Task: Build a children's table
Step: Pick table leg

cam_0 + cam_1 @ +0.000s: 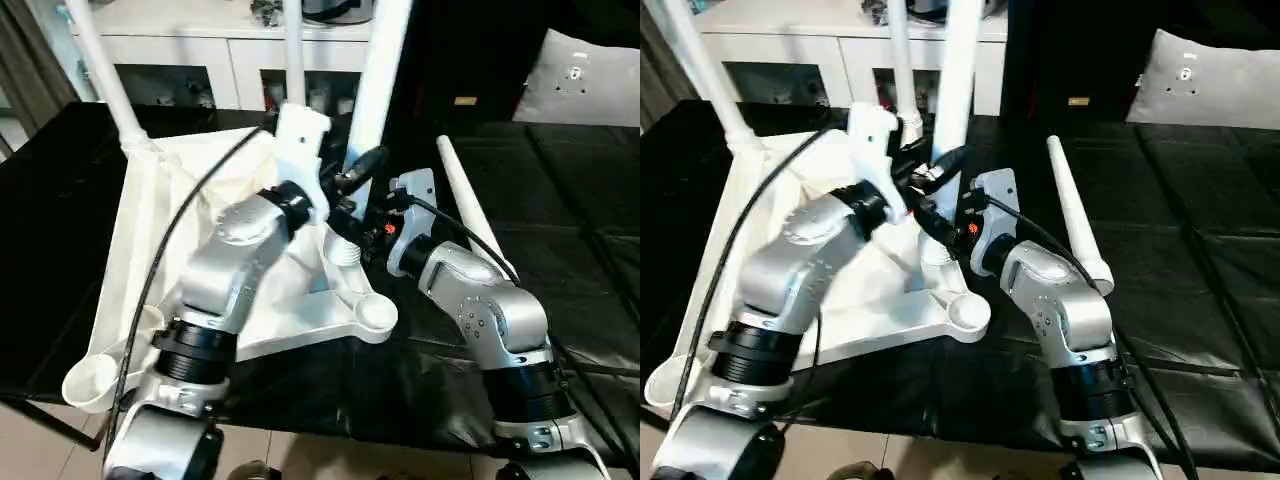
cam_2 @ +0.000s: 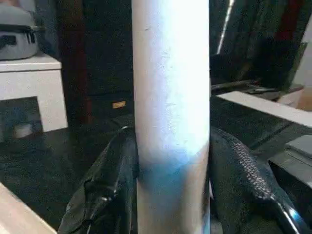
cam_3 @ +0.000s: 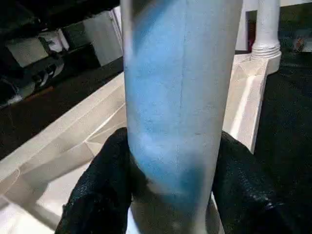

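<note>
The white table top (image 1: 140,250) lies upside down on the black-covered work table. Two legs stand in its far sockets: one at the left corner (image 1: 100,60), one further right (image 1: 293,50). Both grippers are shut on a third leg (image 1: 382,60), which stands nearly upright. My left gripper (image 1: 352,180) holds it from the left, and my right gripper (image 1: 375,225) holds it just below. Black fingers (image 2: 105,190) flank the leg (image 2: 170,97) in the left wrist view, as they do (image 3: 97,190) in the right wrist view. Its threaded end (image 1: 347,255) hovers by the ribs, short of the empty near-right socket (image 1: 377,317). A fourth leg (image 1: 470,210) lies loose to the right.
The black work table (image 1: 560,220) stretches out to the right of the top. Another empty socket (image 1: 88,385) sits at the near-left corner, close to the table's front edge. A white cabinet (image 1: 200,50) stands behind, with a pale cushion (image 1: 585,70) at the back right.
</note>
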